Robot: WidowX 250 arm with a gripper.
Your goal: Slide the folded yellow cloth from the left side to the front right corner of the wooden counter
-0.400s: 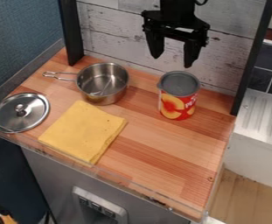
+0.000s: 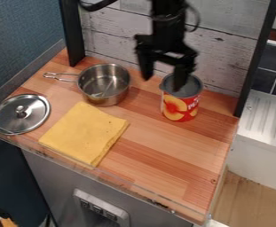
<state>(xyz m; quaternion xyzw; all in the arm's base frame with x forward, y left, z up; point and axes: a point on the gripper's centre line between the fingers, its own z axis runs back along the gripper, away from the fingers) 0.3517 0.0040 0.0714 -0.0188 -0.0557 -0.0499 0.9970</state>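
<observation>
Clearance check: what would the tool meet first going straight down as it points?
Probably the red can: the tool points down, and its finger on the picture's right overlaps the can's grey top. Depth is unclear, so it may instead pass behind the can to the wooden countertop.

Whitewashed planks (image 2: 223, 51) back the scene; blue fabric (image 2: 21, 26) stands left.

On the counter (image 2: 181, 164), the lid (image 2: 21, 114) is lying left of the folded cloth (image 2: 84, 133); the pot (image 2: 104, 84) is sitting behind the cloth, the can (image 2: 181, 103) standing to the pot's right.
</observation>
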